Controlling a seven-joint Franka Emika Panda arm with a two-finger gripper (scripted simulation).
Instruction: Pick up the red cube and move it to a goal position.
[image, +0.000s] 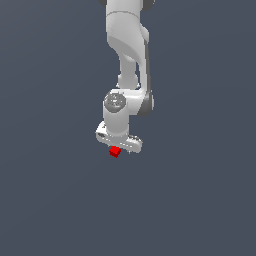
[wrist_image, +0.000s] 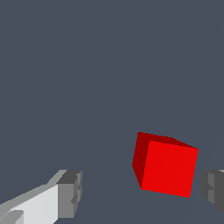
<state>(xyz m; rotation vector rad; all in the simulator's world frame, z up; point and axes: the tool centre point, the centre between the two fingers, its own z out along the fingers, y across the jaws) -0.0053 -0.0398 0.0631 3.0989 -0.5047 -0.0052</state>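
Observation:
The red cube (image: 115, 151) is a tiny bright red block with darker sides on the dark grey floor, just under the white hand of the arm in the exterior view. My gripper (image: 119, 149) hangs right over it, pointing down. In the wrist view the red cube (wrist_image: 166, 166) lies between the two grey fingertips (wrist_image: 70, 192), closer to the other fingertip (wrist_image: 214, 186), with a gap on each side. The jaws stand wide apart and touch nothing. My gripper (wrist_image: 142, 190) is open around the cube.
The plain dark grey floor (image: 200, 200) surrounds the arm. The white arm (image: 127, 45) rises from the gripper to the top of the exterior view. No other object shows.

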